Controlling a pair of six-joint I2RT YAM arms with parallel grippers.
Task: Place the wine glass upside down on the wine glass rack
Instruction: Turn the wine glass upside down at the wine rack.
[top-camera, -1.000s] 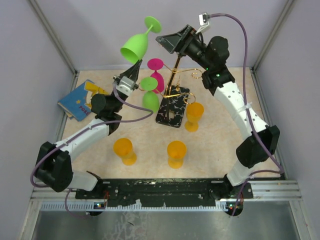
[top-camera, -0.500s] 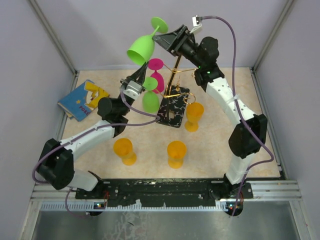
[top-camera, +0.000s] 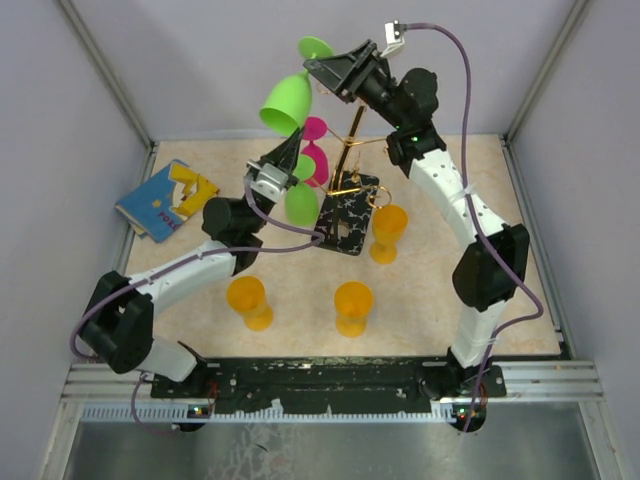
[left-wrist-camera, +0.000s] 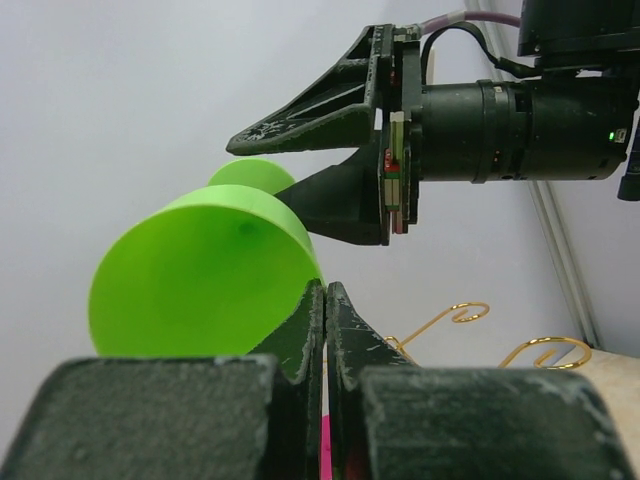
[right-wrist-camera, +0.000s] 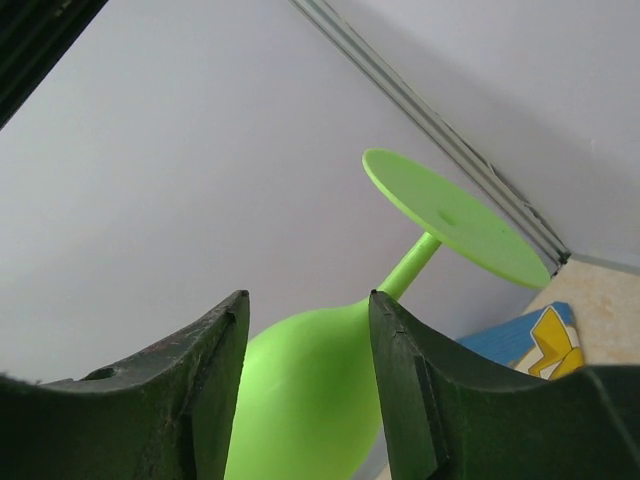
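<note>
A lime-green wine glass (top-camera: 285, 100) hangs tilted in the air above the back of the table, with its foot (top-camera: 315, 47) uppermost. My left gripper (top-camera: 291, 138) is shut on its rim from below. In the left wrist view the bowl (left-wrist-camera: 200, 280) sits just left of the closed left gripper (left-wrist-camera: 326, 288). My right gripper (top-camera: 312, 66) reaches in from the right and is open, its fingers (right-wrist-camera: 215, 380) on either side of the bowl's narrow end (right-wrist-camera: 310, 400). The gold wire wine glass rack (top-camera: 348, 160) stands on its black marbled base (top-camera: 345, 215) just below.
A pink glass (top-camera: 313, 140) and a second green glass (top-camera: 300, 198) hang at the rack. Three orange glasses (top-camera: 388, 232) (top-camera: 352, 305) (top-camera: 248, 300) stand on the table. A blue and yellow book (top-camera: 160, 200) lies at the left. Gold spirals (left-wrist-camera: 465, 312) show near the left fingers.
The left arm has carried the green glass a little to the right. The right gripper has moved left over the glass's stem end, and its jaws have narrowed around it.
</note>
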